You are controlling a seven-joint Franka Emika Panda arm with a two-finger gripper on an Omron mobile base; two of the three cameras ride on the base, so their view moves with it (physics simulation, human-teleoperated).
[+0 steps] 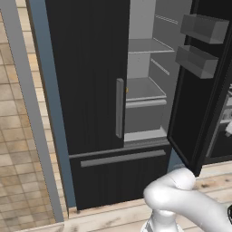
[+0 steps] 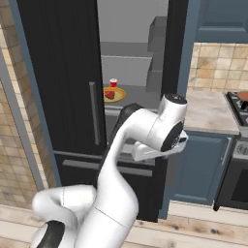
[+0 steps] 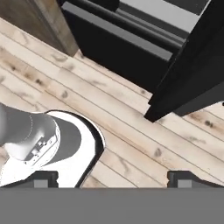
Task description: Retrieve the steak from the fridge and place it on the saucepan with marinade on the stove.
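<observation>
Pale wooden floorboards (image 3: 131,127) lie closest under the hand camera, running up to the fridge (image 1: 90,90) base at twelve o'clock. At the bottom of that view the gripper (image 3: 111,178) shows its two dark fingertips (image 3: 43,178) set wide apart with bare planks between them, gripping nothing. From the left base view the fridge stands tall and black with its left door closed, a grey bar handle (image 1: 119,108) on it and a long drawer handle (image 1: 123,158) below; the right door (image 1: 204,90) is swung open toward three o'clock, carrying grey door bins (image 1: 197,61), and pale grey shelves (image 1: 145,88) show inside. Tan tiled wall (image 1: 18,136) fills the nine o'clock side. The right base view reveals what the left one hides behind the closed door: on a shelf, to the left of the arm's raised wrist, sits a yellow-rimmed plate (image 2: 114,94) with the steak (image 2: 110,95) on it as a small dark-red lump, and a red white-rimmed cup (image 2: 113,83) just behind. That view also takes in a beige counter (image 2: 208,111) over blue cabinets (image 2: 198,164) at three o'clock, and the stove (image 2: 238,145) at the right edge, with a sliver of orange at its top that may be the saucepan with marinade (image 2: 243,96), too cut off to tell.
</observation>
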